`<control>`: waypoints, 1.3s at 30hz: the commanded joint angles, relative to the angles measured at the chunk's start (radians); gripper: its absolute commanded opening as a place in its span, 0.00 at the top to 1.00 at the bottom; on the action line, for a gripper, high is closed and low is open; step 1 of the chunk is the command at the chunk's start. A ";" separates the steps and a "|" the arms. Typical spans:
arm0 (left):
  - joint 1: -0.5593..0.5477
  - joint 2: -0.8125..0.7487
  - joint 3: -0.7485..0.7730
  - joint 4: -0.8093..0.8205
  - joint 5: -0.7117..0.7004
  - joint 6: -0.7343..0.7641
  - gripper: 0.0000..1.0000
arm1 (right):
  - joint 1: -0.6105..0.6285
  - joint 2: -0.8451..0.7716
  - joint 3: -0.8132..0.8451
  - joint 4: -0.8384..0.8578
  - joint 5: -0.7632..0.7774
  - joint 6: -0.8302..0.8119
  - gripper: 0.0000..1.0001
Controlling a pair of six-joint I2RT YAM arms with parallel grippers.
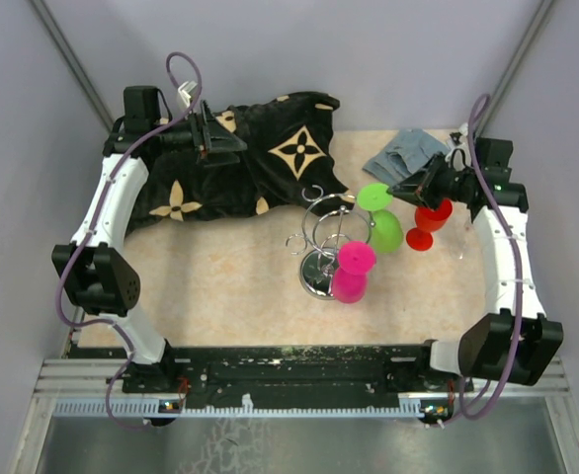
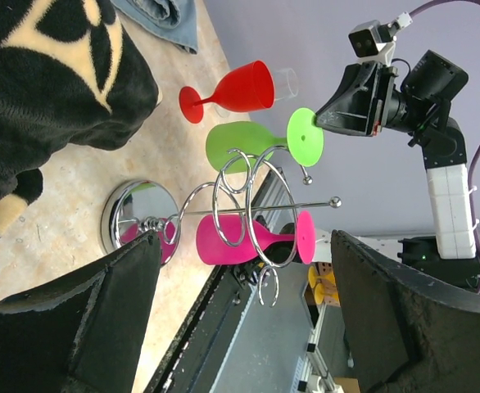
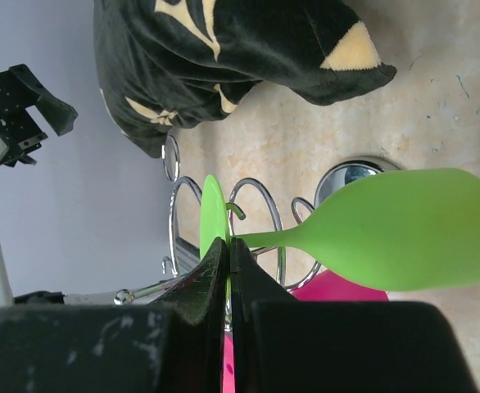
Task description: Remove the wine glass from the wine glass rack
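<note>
- Beige speckled worktop (image 1: 220, 276): lies beneath both claws.
- Black plush cloth with cream flower motifs (image 1: 270, 158): rumpled, directly under the left claw (image 2: 246, 241).
- Folded blue denim cloth (image 1: 405, 153): just behind the right claw (image 3: 229, 250).
- Shiny silver wire wine glass rack with round chrome base (image 1: 314, 276): stands between the claws, nearer the right one.
- Lime-green plastic wine glass (image 1: 384, 230): inverted, foot uppermost, its thin round foot pinched edge-on by the right claw. The bowl hangs just beside the rack's loop arms. Whether the stem sits inside a loop cannot be told.
- Magenta plastic wine glass (image 1: 351, 276): hangs inverted on the rack, on its front right side.
- Red plastic wine glass (image 1: 430, 219): upright on the worktop, just below the right claw.
- Left claw: fingers spread wide, holding nothing.
- Right claw: clenched on the green glass's foot.
</note>
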 commanded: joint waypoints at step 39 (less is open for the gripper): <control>0.010 0.014 0.048 0.132 0.066 -0.092 0.10 | -0.229 -0.034 -0.030 0.757 -0.110 0.547 1.00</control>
